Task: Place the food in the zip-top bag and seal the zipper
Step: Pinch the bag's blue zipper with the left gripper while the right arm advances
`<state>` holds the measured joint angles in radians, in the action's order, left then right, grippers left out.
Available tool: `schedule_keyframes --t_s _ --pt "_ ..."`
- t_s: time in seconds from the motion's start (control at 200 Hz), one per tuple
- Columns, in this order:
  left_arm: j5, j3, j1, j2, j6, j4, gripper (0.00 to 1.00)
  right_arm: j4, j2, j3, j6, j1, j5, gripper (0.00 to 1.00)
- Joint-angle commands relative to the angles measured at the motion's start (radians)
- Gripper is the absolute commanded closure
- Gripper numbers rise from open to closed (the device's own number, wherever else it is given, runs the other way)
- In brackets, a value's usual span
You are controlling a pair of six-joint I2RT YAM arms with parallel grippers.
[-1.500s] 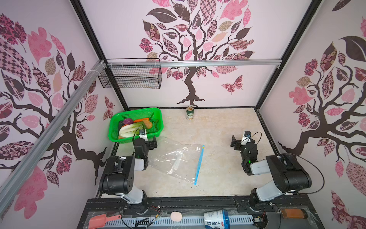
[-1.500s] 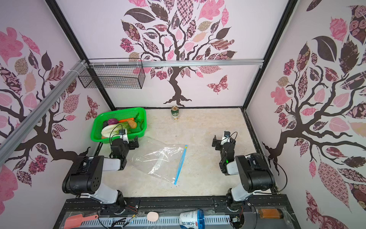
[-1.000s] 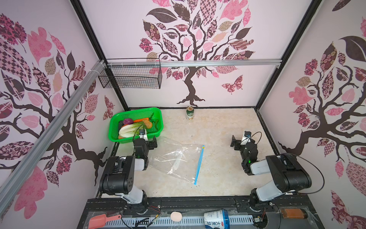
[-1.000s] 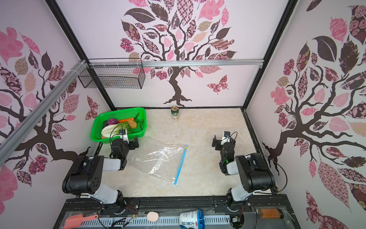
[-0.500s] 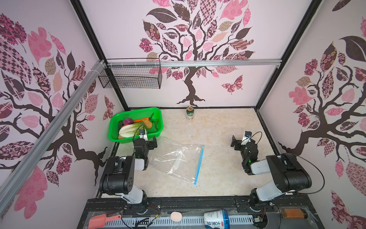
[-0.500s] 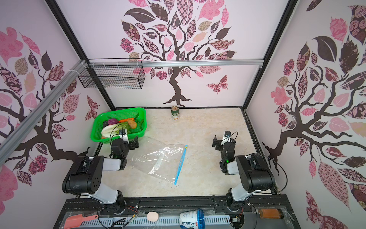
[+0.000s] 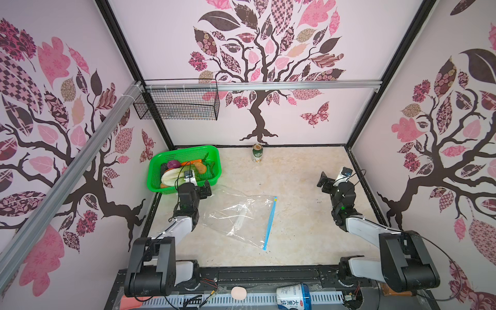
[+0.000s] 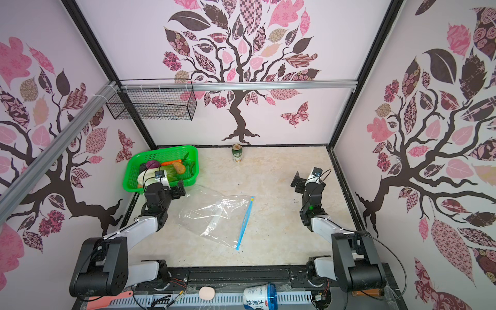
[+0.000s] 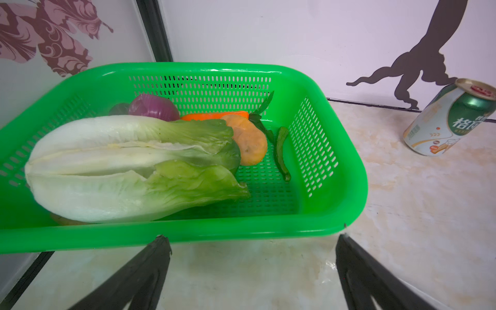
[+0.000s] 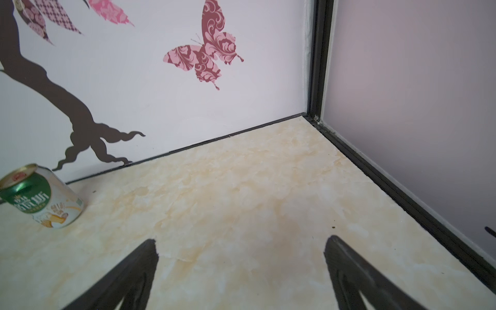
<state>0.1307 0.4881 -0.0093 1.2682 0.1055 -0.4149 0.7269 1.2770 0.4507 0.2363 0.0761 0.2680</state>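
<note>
On the marble tabletop (image 7: 300,188) nothing has shifted: the food (image 9: 120,166) sits in the green basket (image 9: 214,69) at ten o'clock, the zip-top bag (image 7: 241,214) lies flat at centre, and the left gripper (image 9: 251,239) and right gripper (image 10: 241,239) wait spread and empty, so packing is unstarted.

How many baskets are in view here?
2. A green plastic basket stands at the far left corner of the table; a black wire basket hangs from the rail above it.

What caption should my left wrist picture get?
Open left gripper faces a green perforated plastic basket holding a white-and-green napa cabbage, purple onion and orange carrot.
</note>
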Motion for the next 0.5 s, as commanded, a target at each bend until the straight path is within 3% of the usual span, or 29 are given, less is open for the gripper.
schedule_keyframes --t_s 0.0,0.18,0.315,0.495 --pt "0.068 0.042 -0.017 -0.068 0.070 0.207 0.01 -0.284 -0.039 0.077 0.229 -0.003 -0.010 0.00" --pt "0.057 0.104 -0.017 -0.159 0.144 0.370 0.01 -0.315 -0.014 0.101 0.317 0.005 -0.438 0.01" --pt "-0.027 0.239 -0.017 -0.144 0.245 0.598 0.01 -0.427 0.009 0.137 0.322 0.066 -0.505 0.06" --pt "-0.272 0.252 -0.031 -0.134 0.399 0.626 0.01 -0.500 0.019 0.129 0.346 0.119 -0.587 0.15"
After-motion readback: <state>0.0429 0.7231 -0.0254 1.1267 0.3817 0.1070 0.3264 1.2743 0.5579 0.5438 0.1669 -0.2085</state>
